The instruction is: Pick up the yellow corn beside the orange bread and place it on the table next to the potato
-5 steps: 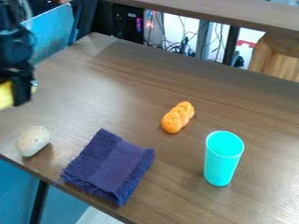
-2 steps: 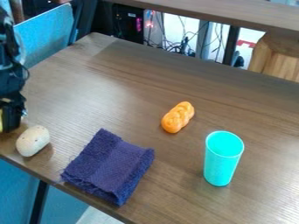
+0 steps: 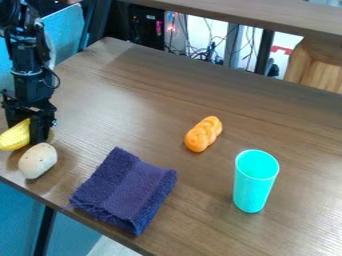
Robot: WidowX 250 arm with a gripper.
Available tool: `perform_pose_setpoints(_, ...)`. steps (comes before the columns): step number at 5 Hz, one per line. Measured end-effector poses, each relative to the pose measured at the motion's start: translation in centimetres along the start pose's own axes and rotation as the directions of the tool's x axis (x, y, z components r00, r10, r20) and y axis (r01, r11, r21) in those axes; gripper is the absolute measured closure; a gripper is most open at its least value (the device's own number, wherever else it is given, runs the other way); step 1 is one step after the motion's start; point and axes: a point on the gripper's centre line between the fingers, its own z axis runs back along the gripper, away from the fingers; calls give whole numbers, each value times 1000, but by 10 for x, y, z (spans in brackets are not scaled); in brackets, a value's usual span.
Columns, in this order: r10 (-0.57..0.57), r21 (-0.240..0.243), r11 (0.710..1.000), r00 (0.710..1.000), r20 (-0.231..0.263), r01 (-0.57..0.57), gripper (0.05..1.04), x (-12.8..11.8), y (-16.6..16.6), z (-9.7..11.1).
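The pincer (image 3: pixel 28 131) had come rightward and lower since the earlier frame, carrying the yellow object (image 3: pixel 15 137). Its fingers were closed on that object, which sat just beside the pale, egg-like object (image 3: pixel 38 160) near the surface's (image 3: pixel 133 122) left edge.

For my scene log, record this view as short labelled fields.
Gripper: black two-finger gripper, by the table's left end
Held: smooth yellow elongated object
Nearest to gripper: pale speckled egg-shaped object; contact unclear
Cloth: folded dark purple fabric cloth, lying flat
Middle: orange braided loaf-shaped object
Cup: tall turquoise tapered cup, upright, right of the cloth in view
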Motion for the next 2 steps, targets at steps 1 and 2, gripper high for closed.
perform_pose_setpoints(1, 14, -7, 1000, 1000, -17, -14, 112, 0, 0, -2)
perform_pose_setpoints(2, 41, -26, 999, 999, -15, -41, 82, 0, -3, -1)
